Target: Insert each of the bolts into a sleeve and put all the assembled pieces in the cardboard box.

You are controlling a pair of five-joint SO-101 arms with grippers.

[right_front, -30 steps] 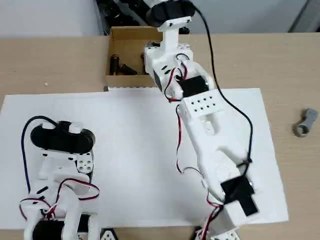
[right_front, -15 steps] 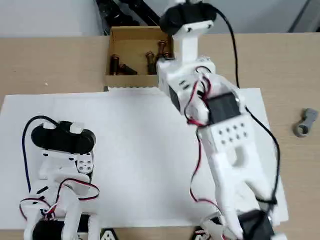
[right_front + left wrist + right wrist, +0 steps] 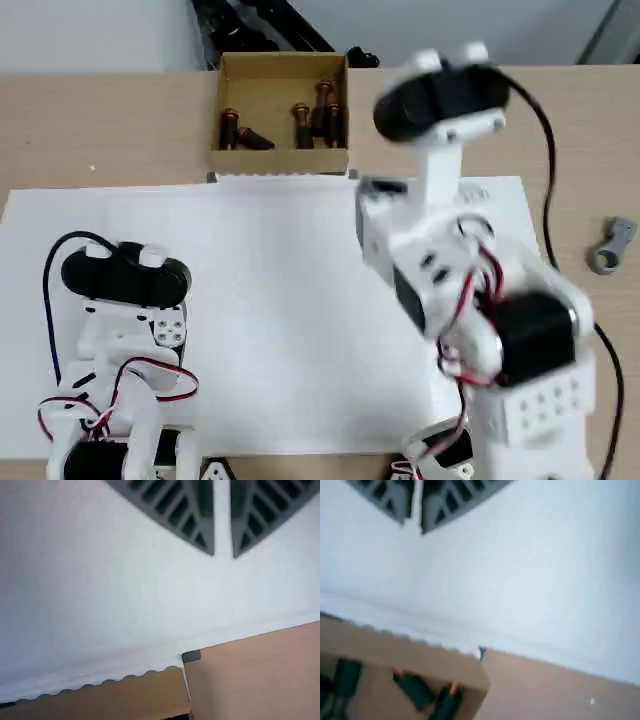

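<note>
Left gripper [image 3: 222,517]: jaws pressed nearly together with a thin slit between them, nothing gripped. It hung over the white sheet [image 3: 100,580], with the cardboard box [image 3: 100,700] farther off past the sheet's edge. A small dark tab [image 3: 191,655] sat right at the box's corner, where sheet, box and table [image 3: 260,680] met.

Right gripper [image 3: 417,502]: same state, clenched down to a narrow slit and empty. It was also over the white sheet [image 3: 530,565], with the cardboard box [image 3: 420,657] near the sheet's edge. Dark assembled pieces [image 3: 415,687] were visible inside the box, and the dark tab [image 3: 482,652] was at the box corner.

High view: the left arm was folded low at the near-left of the white sheet [image 3: 270,290]. The right arm stood over the sheet's right side, just right of the box. The cardboard box [image 3: 280,160] sat on the table [image 3: 100,120], touching the far edge of the sheet. Assembled pieces [image 3: 300,122] lay inside it, about five: two toward its left wall, the rest bunched right of the middle. A grey part [image 3: 612,245] lay on bare table off the sheet's right edge, well apart from the box.
</note>
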